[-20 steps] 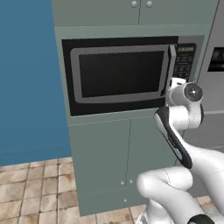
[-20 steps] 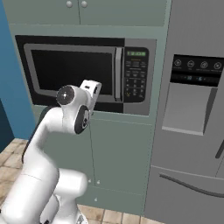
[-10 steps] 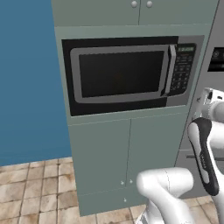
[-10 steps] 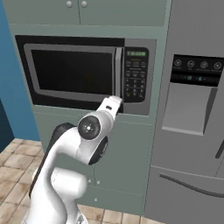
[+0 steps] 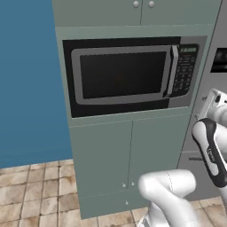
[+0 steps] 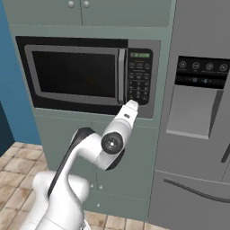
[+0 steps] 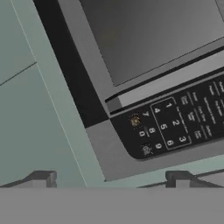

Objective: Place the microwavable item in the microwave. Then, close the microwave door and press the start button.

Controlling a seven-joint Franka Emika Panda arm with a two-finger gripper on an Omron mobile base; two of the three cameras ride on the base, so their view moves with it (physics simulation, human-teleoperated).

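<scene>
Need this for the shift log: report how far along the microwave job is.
Looks done: microwave door shut. The cup can't be seen through the dark glass. In hand: open gripper aimed at the keypad panel, not touching. Left: press start.

One microwave [image 5: 128,75] with one door [image 5: 122,74], one bar handle [image 5: 173,71] and one keypad panel [image 6: 139,81]. One refrigerator [image 6: 197,117]. Two lower cabinet doors [image 5: 102,155] beneath the microwave, two upper ones [image 6: 81,11] with two round knobs [image 5: 143,4]. One robot arm [image 6: 96,150].
</scene>
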